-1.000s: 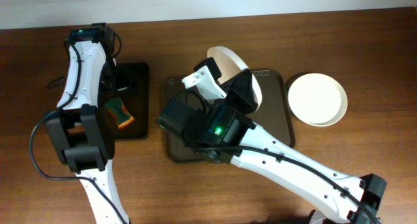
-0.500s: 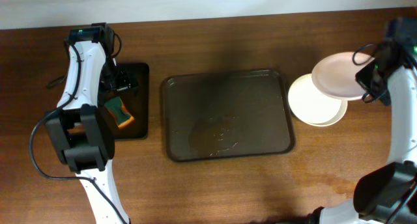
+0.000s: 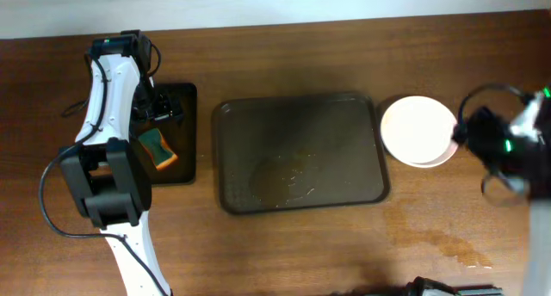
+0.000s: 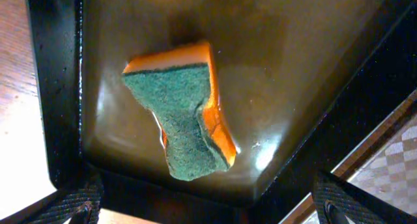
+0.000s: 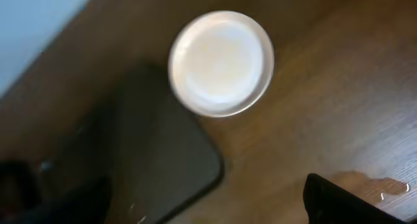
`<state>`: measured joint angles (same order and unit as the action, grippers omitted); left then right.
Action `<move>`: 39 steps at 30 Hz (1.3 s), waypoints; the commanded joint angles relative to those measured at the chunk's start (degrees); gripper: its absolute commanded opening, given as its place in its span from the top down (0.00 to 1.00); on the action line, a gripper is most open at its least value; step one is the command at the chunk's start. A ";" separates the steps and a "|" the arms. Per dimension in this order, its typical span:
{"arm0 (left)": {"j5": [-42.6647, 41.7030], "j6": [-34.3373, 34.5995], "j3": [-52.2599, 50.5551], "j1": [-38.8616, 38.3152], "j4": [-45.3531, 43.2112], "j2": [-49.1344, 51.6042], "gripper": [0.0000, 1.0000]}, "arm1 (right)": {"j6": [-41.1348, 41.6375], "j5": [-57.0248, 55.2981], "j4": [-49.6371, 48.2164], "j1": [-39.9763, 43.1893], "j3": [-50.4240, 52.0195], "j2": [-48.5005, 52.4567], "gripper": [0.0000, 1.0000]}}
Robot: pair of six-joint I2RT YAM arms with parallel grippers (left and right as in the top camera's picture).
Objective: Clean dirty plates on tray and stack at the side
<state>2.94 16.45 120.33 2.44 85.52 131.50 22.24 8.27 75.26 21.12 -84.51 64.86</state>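
Plates are sitting stacked beside the tray, with both grippers hanging empty.

The plates (image 3: 419,131) are resting as one white stack just right of the tray (image 3: 258,115), close against its edge. The tray is lying bare except for a wet smear toward its front, so the cleaning and stacking is looking finished to me. Beyond the stack, further right of the tray, the right gripper (image 5: 195,208) is hovering with its fingers apart and nothing between them, though its view is blurred. Open like that, it is leaving the stack free. Left of the tray, the sponge (image 4: 186,110) is lying green side up in its dish (image 4: 55,87). The left gripper (image 4: 208,208) is hanging over it, fingers spread wide and gripping nothing — probably parked there to keep the sponge within reach.
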 commanded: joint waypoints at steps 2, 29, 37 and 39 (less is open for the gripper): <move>-0.39 -0.04 0.83 0.35 0.04 -0.04 0.00 | -1.88 1.97 13.70 -3.50 0.50 -18.60 0.02; -0.39 -0.04 0.83 0.35 0.07 -0.04 0.00 | -2.51 -0.22 -53.70 -26.10 65.31 -64.61 0.02; -0.39 -0.04 0.83 0.35 0.04 -0.04 0.00 | -4.79 -2.73 -73.00 -26.10 79.62 -64.63 0.02; -0.39 -0.04 0.83 0.35 0.04 -0.04 0.00 | -7.30 -2.75 -77.77 -26.10 82.95 -64.63 0.02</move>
<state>2.94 16.45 120.33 2.44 85.52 131.48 18.09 6.02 0.51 -4.45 -4.69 0.78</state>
